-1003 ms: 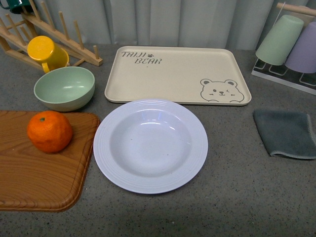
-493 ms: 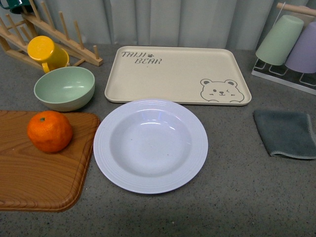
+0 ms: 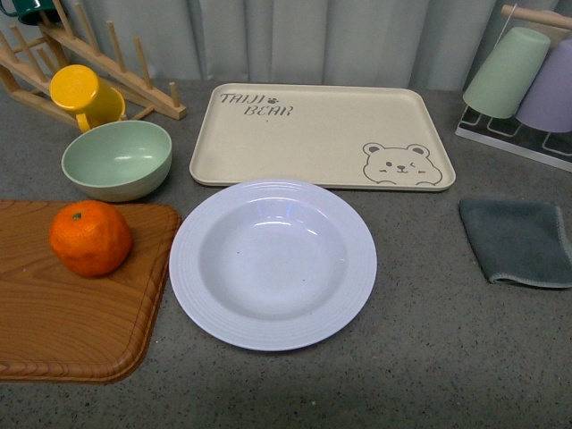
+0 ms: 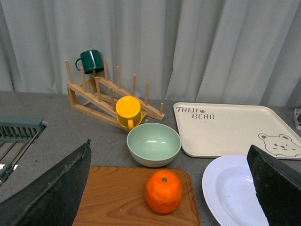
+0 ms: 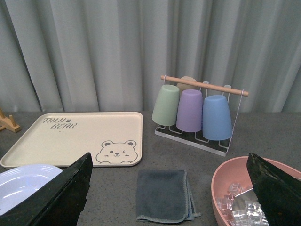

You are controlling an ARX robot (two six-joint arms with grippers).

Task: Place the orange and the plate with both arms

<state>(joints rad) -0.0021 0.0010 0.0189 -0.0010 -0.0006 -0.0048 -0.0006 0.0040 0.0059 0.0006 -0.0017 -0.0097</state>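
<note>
Plate (image 3: 184, 268) rim beside tray (image 3: 322, 134) edge

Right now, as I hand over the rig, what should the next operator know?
Left gripper: open, holding nothing, facing the orange.
Right gripper: open, holding nothing.
The orange sits on the wooden board. The plate lies empty on the counter beside the board, in front of the bear tray.
Done: nothing yet, neither item is grasped.
Left: pick up both, probably orange with the left arm and plate with the right, then place them.
</note>
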